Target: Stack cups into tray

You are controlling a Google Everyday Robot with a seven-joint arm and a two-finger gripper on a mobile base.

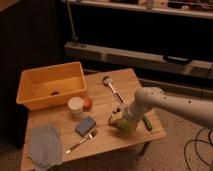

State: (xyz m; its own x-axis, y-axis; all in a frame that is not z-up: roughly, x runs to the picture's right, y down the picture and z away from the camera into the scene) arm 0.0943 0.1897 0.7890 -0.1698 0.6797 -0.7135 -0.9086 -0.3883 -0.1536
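The yellow-orange tray (31, 98) stands at the table's back left, with a small dark thing (55, 92) on its floor. A white cup (75, 105) stands upright just in front of the tray. My gripper (122, 123) is low over the table's front right, right at a pale green translucent cup (125, 126) that it partly hides. The arm (170, 102) comes in from the right.
A small orange fruit (88, 103) sits beside the white cup. A blue sponge (85, 125), a fork (80, 143) and a grey cloth (44, 146) lie at the front left. A long-handled utensil (112, 90) lies mid-table. A green stick-like item (147, 123) lies near the right edge.
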